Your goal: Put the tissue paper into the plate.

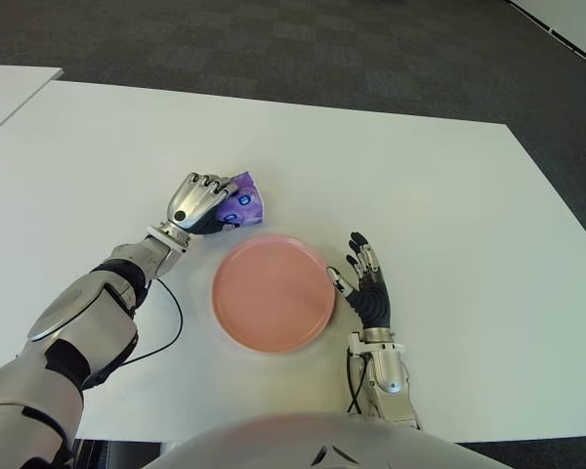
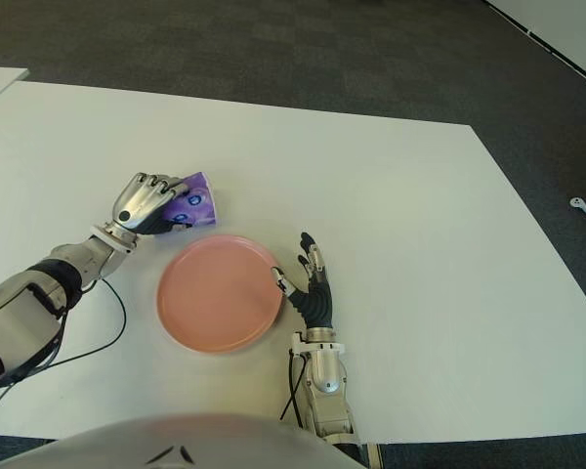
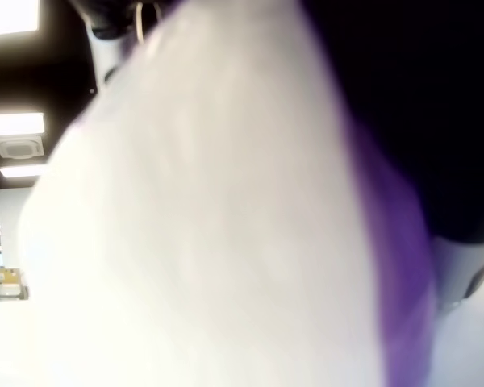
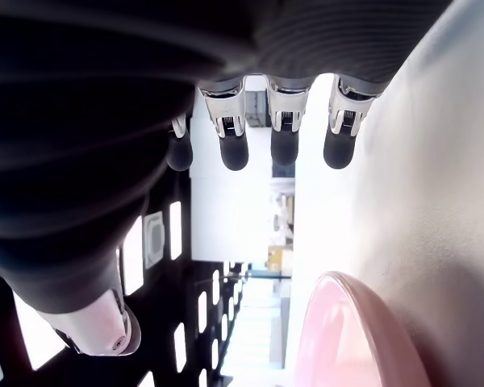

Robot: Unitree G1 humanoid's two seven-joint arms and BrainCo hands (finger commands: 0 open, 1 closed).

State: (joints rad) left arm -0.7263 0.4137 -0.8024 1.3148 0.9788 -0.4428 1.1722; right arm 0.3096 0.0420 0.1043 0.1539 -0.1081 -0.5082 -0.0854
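Note:
A purple tissue pack with blue dots lies on the white table, just beyond the far-left rim of the pink plate. My left hand is on it, fingers curled over its left side. In the left wrist view the purple pack fills the frame up close. My right hand shows beside the plate's right rim, fingers spread and holding nothing. The right wrist view shows its straight fingertips and the plate's edge. Nothing is on the plate.
A black cable loops on the table left of the plate. A second white table stands at the far left. Dark carpet lies beyond the table's far edge.

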